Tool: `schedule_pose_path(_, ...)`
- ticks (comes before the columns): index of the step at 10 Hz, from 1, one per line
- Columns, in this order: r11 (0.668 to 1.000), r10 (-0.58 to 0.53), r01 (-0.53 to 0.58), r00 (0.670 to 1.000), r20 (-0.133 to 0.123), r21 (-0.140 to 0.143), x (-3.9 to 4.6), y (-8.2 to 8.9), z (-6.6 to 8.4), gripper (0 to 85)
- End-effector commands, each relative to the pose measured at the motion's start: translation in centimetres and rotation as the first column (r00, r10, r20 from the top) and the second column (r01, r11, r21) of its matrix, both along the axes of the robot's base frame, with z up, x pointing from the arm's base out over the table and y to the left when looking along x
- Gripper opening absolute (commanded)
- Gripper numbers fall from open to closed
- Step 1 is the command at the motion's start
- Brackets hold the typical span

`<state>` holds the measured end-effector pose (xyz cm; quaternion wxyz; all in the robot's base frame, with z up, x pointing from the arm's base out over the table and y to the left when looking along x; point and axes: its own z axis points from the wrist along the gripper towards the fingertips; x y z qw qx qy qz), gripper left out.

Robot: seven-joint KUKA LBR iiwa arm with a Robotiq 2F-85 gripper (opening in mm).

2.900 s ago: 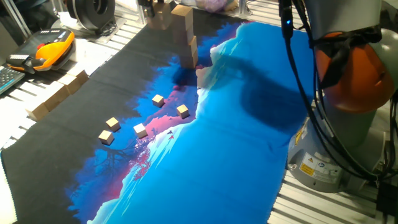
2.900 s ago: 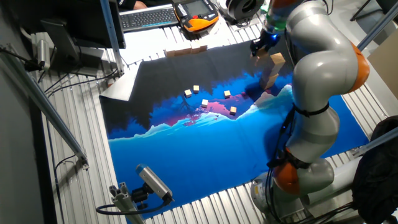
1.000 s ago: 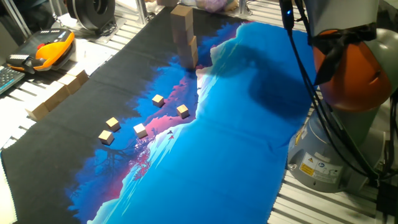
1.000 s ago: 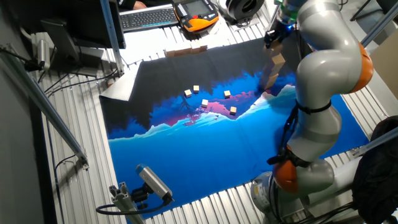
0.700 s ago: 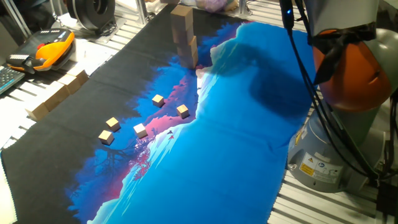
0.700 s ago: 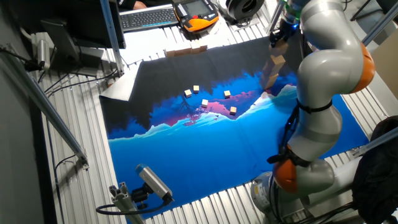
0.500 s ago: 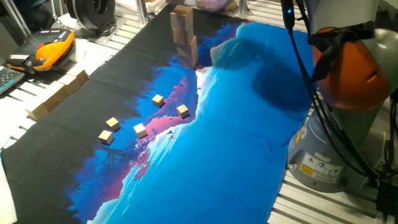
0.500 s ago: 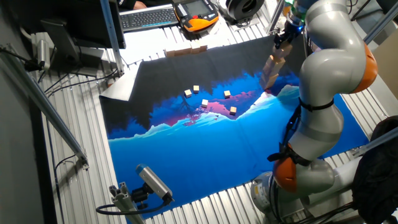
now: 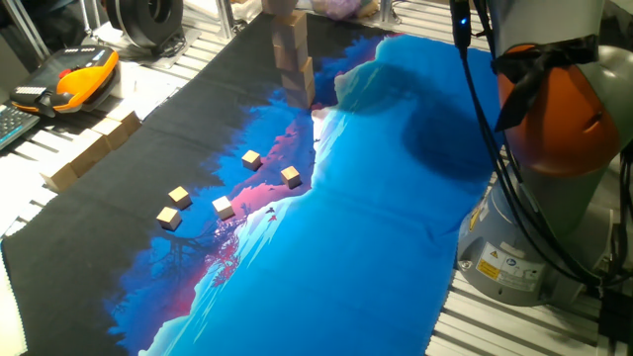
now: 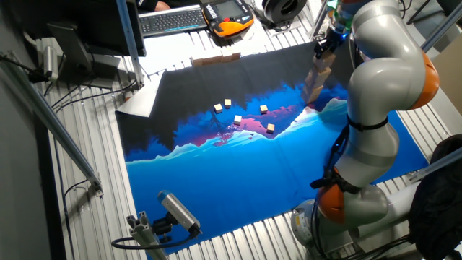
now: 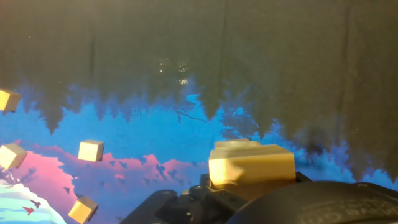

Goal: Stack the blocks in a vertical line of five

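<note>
A stack of light-tan wooden blocks stands at the far end of the blue and black cloth; it also shows in the other fixed view. My gripper hangs right over the stack, shut on one more block that sits just above the top of the stack. That block shows at the very top edge of one fixed view. In the hand view the block fills the space in front of the hand, and the fingers themselves are partly seen. I cannot tell whether the held block touches the stack.
Several tiny tan cubes lie scattered mid-cloth, also seen in the hand view. Long wooden bars lie at the cloth's left edge. An orange pendant and a keyboard sit off the cloth. The arm's base stands at the right.
The gripper has swung from beside the stack to right above it with the block. The block now shows over the stack's top, where earlier the top was bare.
</note>
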<state>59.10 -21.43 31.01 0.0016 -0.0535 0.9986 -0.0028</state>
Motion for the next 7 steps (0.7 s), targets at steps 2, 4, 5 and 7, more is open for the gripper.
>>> schedule_pose_path(2, 1.0, 0.005, -0.005, 1.0, 0.002, 0.005, -0.13, -0.23, -0.51, 0.0)
schedule_pose_path(4, 1.0, 0.012, -0.012, 1.0, -0.006, 0.007, -0.23, -0.22, -0.48, 0.0)
schedule_pose_path(5, 1.0, 0.016, -0.016, 1.0, -0.008, 0.007, -0.3, -0.27, -0.52, 0.0)
schedule_pose_path(7, 1.0, 0.021, -0.021, 1.0, -0.009, 0.009, -0.43, -0.5, -0.69, 0.0)
